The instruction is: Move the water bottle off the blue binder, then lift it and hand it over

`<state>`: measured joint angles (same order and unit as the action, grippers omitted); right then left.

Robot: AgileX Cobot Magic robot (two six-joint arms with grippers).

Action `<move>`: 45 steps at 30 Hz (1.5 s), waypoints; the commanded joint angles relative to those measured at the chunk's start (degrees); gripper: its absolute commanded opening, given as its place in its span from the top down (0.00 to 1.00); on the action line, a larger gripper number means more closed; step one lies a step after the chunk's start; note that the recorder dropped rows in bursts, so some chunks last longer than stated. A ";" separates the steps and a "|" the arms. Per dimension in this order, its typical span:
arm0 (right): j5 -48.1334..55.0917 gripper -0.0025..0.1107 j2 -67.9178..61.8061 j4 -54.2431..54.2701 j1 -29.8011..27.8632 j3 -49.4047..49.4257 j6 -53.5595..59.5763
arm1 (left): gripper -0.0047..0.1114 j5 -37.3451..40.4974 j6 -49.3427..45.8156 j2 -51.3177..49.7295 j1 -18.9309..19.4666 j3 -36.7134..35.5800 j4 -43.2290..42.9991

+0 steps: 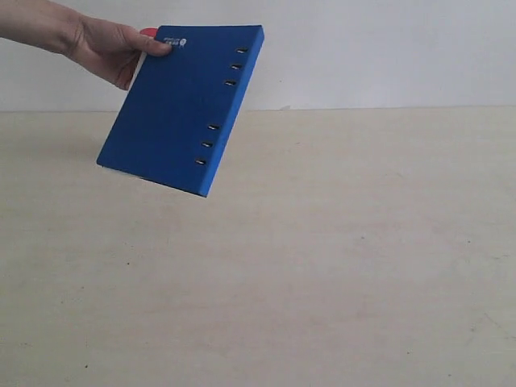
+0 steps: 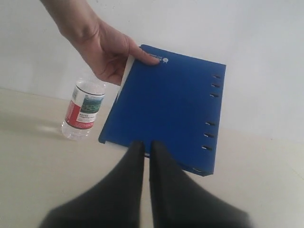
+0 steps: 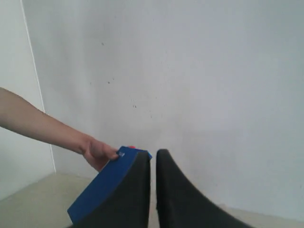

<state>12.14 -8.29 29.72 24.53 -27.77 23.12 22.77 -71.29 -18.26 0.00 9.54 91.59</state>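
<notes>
A person's hand [image 1: 109, 48] holds the blue binder [image 1: 181, 105] by its logo corner, tilted up with its low edge well above the table. In the left wrist view the water bottle [image 2: 83, 107] stands upright on the table beside and behind the binder [image 2: 168, 111], its cap hidden by the hand [image 2: 102, 50]. Only a bit of its red cap [image 1: 147, 33] shows in the exterior view. My left gripper [image 2: 146, 142] is shut and empty, a short way in front of the binder's low edge. My right gripper [image 3: 153, 153] is shut and empty, with the binder [image 3: 102, 187] beyond it.
The pale wooden table [image 1: 322, 266] stretches wide in front of a white wall [image 1: 387, 48]. The person's forearm [image 3: 33, 126] reaches in from the left side. Neither arm shows in the exterior view.
</notes>
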 commanded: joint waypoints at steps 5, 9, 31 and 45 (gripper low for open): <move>6.46 0.97 6.73 0.91 0.06 5.10 -0.39 | 0.92 -0.88 0.30 0.90 0.05 -0.22 0.40; 7.06 0.97 6.48 1.20 0.06 5.10 -0.39 | 0.92 -0.82 0.16 0.90 0.05 -0.22 0.40; 7.06 0.97 6.48 1.20 0.06 5.10 -0.39 | 0.92 -1.88 21.62 12.31 0.05 -0.69 -32.65; 6.58 0.97 6.36 1.20 0.06 5.10 -0.39 | 0.92 -16.63 77.06 18.26 0.05 -9.25 -76.44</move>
<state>19.11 -1.68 30.97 24.53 -22.78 22.66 10.73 3.60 -0.16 0.00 2.89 17.52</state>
